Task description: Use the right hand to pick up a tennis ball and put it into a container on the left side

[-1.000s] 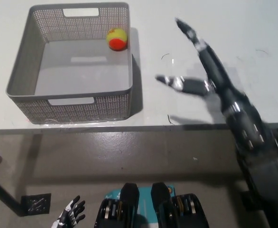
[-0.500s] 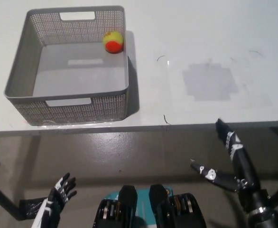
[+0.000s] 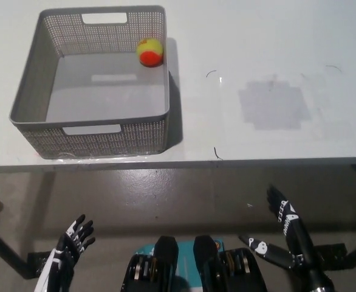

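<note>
A yellow and orange tennis ball lies inside the grey mesh basket, in its far right corner, on the left side of the white table. My black right hand hangs below the table's front edge at the lower right, open and holding nothing. My black and white left hand rests low at the lower left, fingers spread, also holding nothing.
The white table carries a grey square patch and a few thin pen marks right of the basket. Grey floor runs below the table's front edge. A dark plate lies on the floor at the lower left.
My right arm has drawn back off the table and dropped below its front edge, sinking a little lower still in the last half second. The ball stays in the basket.
</note>
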`<state>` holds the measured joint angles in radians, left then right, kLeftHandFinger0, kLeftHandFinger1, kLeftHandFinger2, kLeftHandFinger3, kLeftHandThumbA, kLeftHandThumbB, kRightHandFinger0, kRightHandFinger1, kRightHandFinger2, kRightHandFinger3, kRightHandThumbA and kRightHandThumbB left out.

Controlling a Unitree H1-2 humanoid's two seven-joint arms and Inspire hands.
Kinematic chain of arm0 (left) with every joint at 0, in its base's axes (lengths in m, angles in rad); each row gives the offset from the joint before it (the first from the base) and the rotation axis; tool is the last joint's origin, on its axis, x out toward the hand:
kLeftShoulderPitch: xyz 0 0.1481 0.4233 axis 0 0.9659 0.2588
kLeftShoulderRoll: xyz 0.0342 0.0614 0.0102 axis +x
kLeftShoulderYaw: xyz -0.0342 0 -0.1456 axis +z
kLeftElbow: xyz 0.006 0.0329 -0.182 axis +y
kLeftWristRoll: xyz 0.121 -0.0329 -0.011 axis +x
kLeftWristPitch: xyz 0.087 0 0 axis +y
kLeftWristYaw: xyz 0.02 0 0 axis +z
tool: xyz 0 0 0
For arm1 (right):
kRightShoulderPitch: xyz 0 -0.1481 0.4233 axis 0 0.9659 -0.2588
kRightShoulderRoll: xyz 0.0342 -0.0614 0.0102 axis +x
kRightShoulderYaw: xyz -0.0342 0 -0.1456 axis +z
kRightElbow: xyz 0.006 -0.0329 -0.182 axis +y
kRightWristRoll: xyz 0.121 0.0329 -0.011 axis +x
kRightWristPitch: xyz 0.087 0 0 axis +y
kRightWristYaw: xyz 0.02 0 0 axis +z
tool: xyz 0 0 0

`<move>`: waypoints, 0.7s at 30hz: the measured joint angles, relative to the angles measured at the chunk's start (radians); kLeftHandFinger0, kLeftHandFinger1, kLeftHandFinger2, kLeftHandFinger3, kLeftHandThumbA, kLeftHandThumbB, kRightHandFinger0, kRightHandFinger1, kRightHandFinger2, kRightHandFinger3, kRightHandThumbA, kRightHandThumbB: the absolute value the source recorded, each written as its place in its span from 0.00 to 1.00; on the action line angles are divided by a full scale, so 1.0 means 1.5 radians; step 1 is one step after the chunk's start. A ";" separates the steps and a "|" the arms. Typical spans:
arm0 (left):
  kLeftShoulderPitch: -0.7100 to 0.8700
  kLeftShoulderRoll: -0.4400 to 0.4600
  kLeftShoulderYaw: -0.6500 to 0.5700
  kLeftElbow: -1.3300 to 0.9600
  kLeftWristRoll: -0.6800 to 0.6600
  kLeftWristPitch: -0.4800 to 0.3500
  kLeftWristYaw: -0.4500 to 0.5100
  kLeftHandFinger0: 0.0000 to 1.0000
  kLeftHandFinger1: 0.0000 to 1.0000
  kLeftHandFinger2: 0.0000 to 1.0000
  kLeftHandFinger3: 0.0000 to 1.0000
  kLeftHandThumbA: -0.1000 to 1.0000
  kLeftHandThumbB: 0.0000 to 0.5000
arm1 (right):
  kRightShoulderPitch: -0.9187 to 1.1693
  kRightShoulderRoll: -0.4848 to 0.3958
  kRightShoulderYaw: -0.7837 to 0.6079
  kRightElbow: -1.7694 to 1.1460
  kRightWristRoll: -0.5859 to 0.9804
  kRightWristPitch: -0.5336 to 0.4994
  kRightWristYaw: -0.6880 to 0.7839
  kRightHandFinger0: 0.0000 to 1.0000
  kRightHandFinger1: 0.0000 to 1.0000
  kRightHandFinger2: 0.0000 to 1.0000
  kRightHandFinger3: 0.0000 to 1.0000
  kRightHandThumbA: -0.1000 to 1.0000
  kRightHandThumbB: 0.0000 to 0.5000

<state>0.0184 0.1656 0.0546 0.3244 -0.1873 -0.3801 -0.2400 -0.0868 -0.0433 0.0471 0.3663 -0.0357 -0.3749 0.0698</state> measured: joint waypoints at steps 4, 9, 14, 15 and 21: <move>-0.007 0.000 0.000 0.000 -0.002 0.001 0.000 1.00 1.00 1.00 1.00 1.00 0.54 | 0.003 -0.001 -0.004 0.001 0.004 -0.003 0.001 1.00 1.00 1.00 1.00 1.00 0.32; -0.007 0.001 0.000 0.002 -0.002 0.003 -0.003 1.00 1.00 1.00 1.00 1.00 0.54 | 0.020 -0.009 -0.008 0.000 0.007 -0.003 0.002 1.00 1.00 1.00 1.00 1.00 0.28; -0.008 0.002 0.001 0.010 -0.002 0.003 -0.004 1.00 1.00 1.00 1.00 1.00 0.55 | 0.034 -0.017 -0.007 0.000 0.009 -0.003 0.003 1.00 1.00 1.00 1.00 1.00 0.30; -0.007 0.002 0.001 0.012 -0.002 0.003 -0.004 1.00 1.00 1.00 1.00 1.00 0.53 | 0.035 -0.017 -0.007 0.000 0.009 -0.003 0.003 1.00 1.00 1.00 1.00 1.00 0.33; -0.009 0.003 0.003 0.014 -0.002 0.003 -0.004 1.00 1.00 1.00 1.00 1.00 0.51 | 0.032 -0.018 -0.005 0.001 0.013 -0.001 0.010 1.00 1.00 1.00 1.00 1.00 0.38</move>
<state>0.0047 0.1694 0.0593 0.3460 -0.1899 -0.3751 -0.2464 -0.0393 -0.0703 0.0401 0.3681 -0.0167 -0.3769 0.0843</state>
